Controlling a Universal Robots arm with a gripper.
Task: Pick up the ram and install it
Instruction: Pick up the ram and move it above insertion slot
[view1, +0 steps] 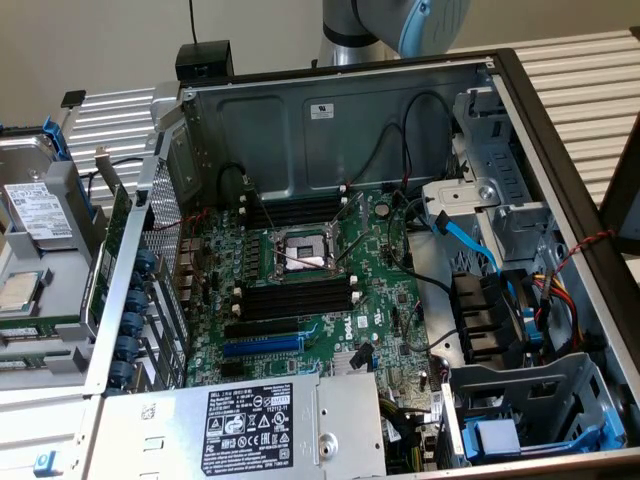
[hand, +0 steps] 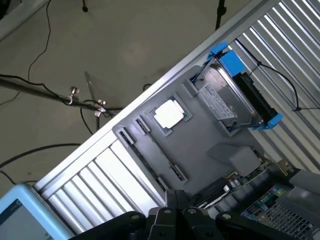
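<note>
The ram (hand: 152, 159) looks like a thin dark stick standing on edge in the long groove of a grey tray (hand: 210, 135), between two end clips. My gripper (hand: 175, 214) hovers above the tray's near edge, its black fingers (hand: 162, 220) pressed together with nothing between them. In the exterior view, part of my arm (view1: 400, 20) rises behind the open computer case (view1: 330, 110). Inside the case lie the green motherboard (view1: 385, 290) and the long black memory slots (view1: 300, 298) on either side of the processor socket (view1: 300, 255).
The grey tray (view1: 70, 215) at the exterior view's left also carries a hard drive in a blue caddy (hand: 235, 95) and a silver processor chip (hand: 169, 114). A blue expansion slot (view1: 262, 346), power supply (view1: 250, 425), drive cage (view1: 520, 420) and cables crowd the case.
</note>
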